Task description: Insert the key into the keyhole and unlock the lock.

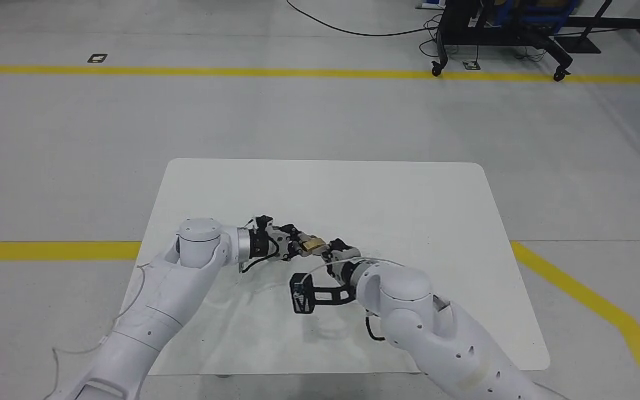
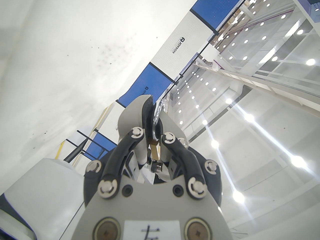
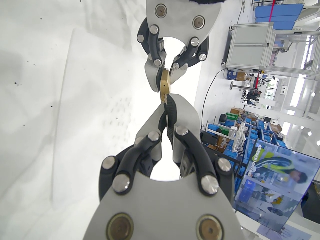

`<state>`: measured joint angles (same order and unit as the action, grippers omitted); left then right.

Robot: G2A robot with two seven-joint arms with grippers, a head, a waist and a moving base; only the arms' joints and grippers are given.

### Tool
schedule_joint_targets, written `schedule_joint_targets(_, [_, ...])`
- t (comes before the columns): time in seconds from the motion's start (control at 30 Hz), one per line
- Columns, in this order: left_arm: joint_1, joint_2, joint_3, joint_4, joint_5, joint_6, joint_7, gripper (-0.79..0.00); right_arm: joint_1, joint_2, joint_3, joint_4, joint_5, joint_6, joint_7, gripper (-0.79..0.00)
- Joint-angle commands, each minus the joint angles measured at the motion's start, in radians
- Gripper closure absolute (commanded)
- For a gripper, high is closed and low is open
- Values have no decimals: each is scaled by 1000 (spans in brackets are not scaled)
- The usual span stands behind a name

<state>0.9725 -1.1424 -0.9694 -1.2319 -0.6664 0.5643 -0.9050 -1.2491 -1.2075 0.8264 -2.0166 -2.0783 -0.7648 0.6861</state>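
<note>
Left gripper (image 2: 154, 108): a white label (image 2: 151, 229) with one dark hand-drawn character sits on its base plate; print not read off. Its fingers are clamped on the lock (image 3: 165, 83), a small brass block gripped by its flat faces, one end sticking out past the fingertips; in the left wrist view a silvery metal piece (image 2: 158, 112) shows at those fingertips; cannot tell whether it is the shackle or something else.

Right gripper (image 3: 168, 103): faces the left one head-on; fingers pressed together, the ribbed black pads (image 3: 172, 116) meeting at the tips; tips touch the lock's free end; no key can be made out between the pads, so cannot tell whether one is held there.

Lock position: held off the surface, between the two grippers, over the middle of the white table (image 1: 450, 200); both arms bend inward to meet there.

Farther out: table surface has scattered dark specks; blue and white wall panels (image 2: 175, 48) carry printed marks, not read off; a screen (image 3: 275, 181) with bright graphics stands beside the table in the right wrist view; yellow floor lines (image 1: 300, 72) run past the table; a black wheeled stand (image 1: 500, 35) stands at the far side of the floor.
</note>
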Motion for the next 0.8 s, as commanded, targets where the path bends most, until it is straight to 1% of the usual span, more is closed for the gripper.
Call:
schedule_joint_targets(0.0, [0,0,1,-2,5,-1,2,0,4,-4,-7,1,-3,3,21,0])
schedule_joint_targets(0.4, [7,2,-6,-13,6,-10,22,0,11,-23,-28,8,-8,18,96,0])
schedule_joint_targets(0.77, [10,3,-12,-16,1,-25,33,0,14,-35,-33,9,-6,7,114,0])
